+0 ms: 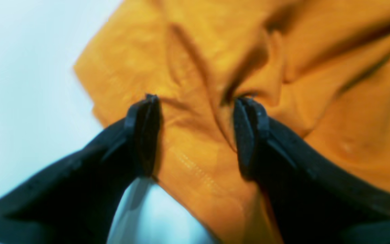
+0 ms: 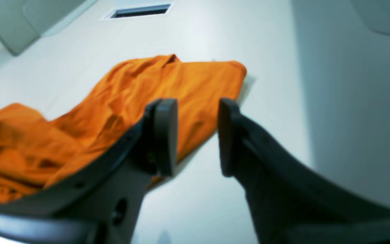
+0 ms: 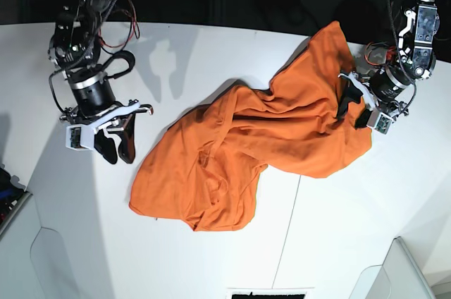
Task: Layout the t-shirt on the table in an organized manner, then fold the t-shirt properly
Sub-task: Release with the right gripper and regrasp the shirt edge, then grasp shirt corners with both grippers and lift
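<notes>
The bright orange t-shirt (image 3: 261, 144) lies crumpled and wrinkled across the middle of the white table (image 3: 211, 52), one end reaching up toward the far right. Its white tag does not show. My left gripper (image 3: 354, 110) is open at the shirt's right edge. In the left wrist view the left gripper (image 1: 195, 98) straddles a hemmed fold of the t-shirt (image 1: 215, 51) without closing on it. My right gripper (image 3: 116, 145) is open and empty over bare table, left of the shirt. In the right wrist view the right gripper (image 2: 196, 105) stands in front of the t-shirt (image 2: 168, 84).
A thin dark seam (image 3: 285, 235) runs across the table from the shirt to the near edge. A dark slot (image 3: 271, 293) sits at the near edge and also shows in the right wrist view (image 2: 141, 11). White panels (image 3: 63, 264) stand at the near corners.
</notes>
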`<action>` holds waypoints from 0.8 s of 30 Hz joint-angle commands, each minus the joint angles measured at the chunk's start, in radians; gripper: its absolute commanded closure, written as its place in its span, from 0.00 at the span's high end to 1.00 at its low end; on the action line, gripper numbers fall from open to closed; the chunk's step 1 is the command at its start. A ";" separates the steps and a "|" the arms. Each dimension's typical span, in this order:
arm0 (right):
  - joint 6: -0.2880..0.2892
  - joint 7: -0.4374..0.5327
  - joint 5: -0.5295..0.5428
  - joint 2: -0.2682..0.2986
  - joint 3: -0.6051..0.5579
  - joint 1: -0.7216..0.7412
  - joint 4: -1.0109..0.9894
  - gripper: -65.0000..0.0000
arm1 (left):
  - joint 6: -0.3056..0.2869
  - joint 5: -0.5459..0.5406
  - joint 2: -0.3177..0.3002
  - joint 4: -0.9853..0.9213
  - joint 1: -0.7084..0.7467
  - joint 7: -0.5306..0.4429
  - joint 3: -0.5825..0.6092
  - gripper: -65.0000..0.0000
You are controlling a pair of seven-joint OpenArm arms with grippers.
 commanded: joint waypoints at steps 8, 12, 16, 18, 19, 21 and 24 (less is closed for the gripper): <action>-0.027 0.021 -0.023 -0.005 -0.129 0.198 -0.303 0.32 | -0.020 -0.109 -0.064 0.159 -0.005 0.067 -0.024 0.58; -0.027 0.020 -0.025 -0.050 -0.140 0.229 -0.313 0.32 | -0.072 -0.159 -0.074 0.192 -0.005 0.098 -0.026 0.58; -0.035 0.020 -0.065 -0.084 -0.140 0.233 -0.313 0.32 | -0.117 -0.246 -0.073 0.193 -0.002 0.119 -0.025 0.58; -0.037 0.020 -0.074 -0.087 -0.140 0.231 -0.313 0.32 | -0.117 -0.283 -0.073 0.193 0.000 0.134 -0.025 0.58; -0.036 0.019 -0.073 -0.086 -0.140 0.231 -0.313 0.32 | -0.117 -0.296 -0.073 0.193 0.000 0.146 -0.025 0.58; -0.036 0.000 -0.073 -0.086 -0.140 0.231 -0.313 0.32 | -0.117 -0.322 -0.073 0.193 0.002 0.174 -0.025 0.58; -0.035 -0.040 -0.073 -0.099 -0.141 0.230 -0.314 0.40 | -0.117 -0.372 -0.074 0.193 0.024 0.224 -0.023 0.58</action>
